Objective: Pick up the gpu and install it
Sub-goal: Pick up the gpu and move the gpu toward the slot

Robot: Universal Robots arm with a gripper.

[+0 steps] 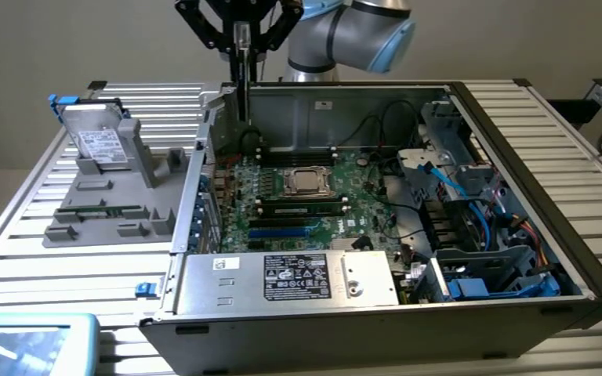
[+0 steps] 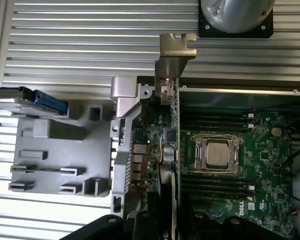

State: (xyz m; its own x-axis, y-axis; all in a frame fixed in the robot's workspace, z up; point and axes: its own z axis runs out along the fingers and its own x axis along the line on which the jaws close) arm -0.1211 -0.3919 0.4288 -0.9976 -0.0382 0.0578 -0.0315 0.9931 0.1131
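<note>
Fingers (image 2: 145,226) pinch the gpu (image 1: 242,86) by its upper end, so the card hangs straight below them, long axis upright and metal bracket on the far side. It is held over the open computer case (image 1: 510,141), at the far corner on the exterior view's left, just above the motherboard (image 1: 312,196) edge. I cannot tell whether its lower end touches the case wall. Beside the case, a grey fixture (image 1: 103,196) carrying the hard drive (image 1: 97,145) sits on the bench (image 1: 29,266).

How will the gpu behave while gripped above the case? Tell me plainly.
Probably stiff: the gpu hangs straight and upright from the claw. Likely light, being thin. Held by its top end, it may twist if its metal bracket catches the case.
</note>
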